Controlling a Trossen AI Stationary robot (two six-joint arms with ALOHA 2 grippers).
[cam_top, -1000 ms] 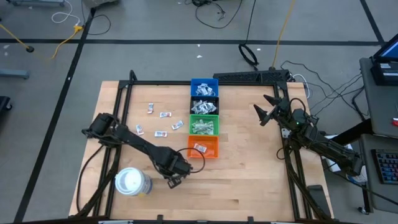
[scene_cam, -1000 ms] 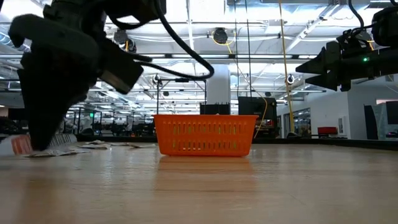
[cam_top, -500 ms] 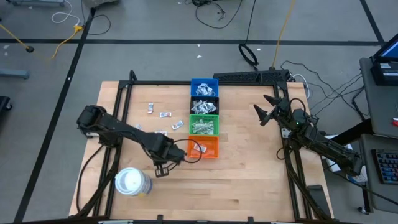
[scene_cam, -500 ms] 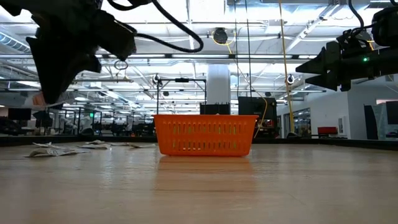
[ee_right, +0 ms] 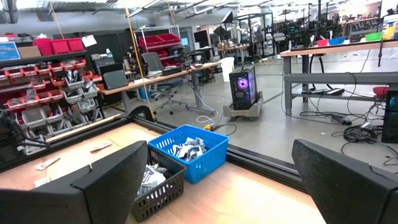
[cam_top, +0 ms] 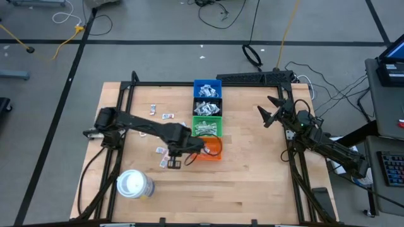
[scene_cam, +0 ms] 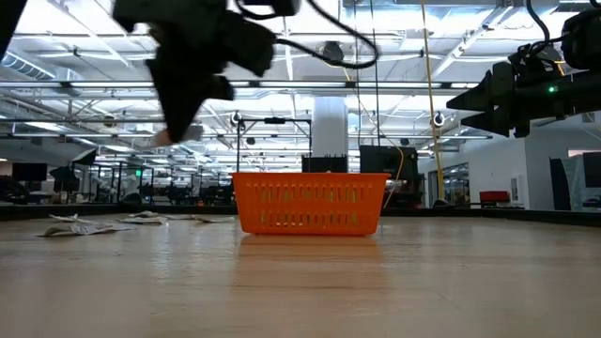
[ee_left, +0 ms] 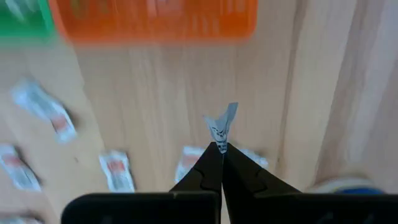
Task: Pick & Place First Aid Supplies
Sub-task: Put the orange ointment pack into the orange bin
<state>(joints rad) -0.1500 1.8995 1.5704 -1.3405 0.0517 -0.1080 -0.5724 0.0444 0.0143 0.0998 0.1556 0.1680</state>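
Note:
My left gripper [cam_top: 178,153] hovers above the table just near-left of the orange bin [cam_top: 213,149], shut on a small white packet [ee_left: 224,123] with dark print. The low view shows this gripper [scene_cam: 188,94] raised well off the table, left of the orange bin [scene_cam: 310,202]. Loose white strips with reddish marks lie flat on the wood [cam_top: 168,116] [ee_left: 117,171]; two of them lie right under the gripper [ee_left: 189,162]. My right gripper [cam_top: 273,113] waits open, raised over the table's right part. My left gripper pinches the packet by its lower tip [ee_left: 221,142] between the two fingertips. The fingers point down from above. The packet is lifted clear of the table and sticks out beyond the fingertips, slightly crumpled.
A row of bins runs down the middle: blue [cam_top: 207,88], black [cam_top: 207,107], green [cam_top: 207,126], then orange, each holding packets. A large white tub [cam_top: 134,185] stands near the near-left corner. Bare wood spreads over the near and right parts of the table.
My left gripper has risen from the table beside the white tub and swung toward the far side and the right, up to the orange bin. It stayed shut and carried the packet up with it.

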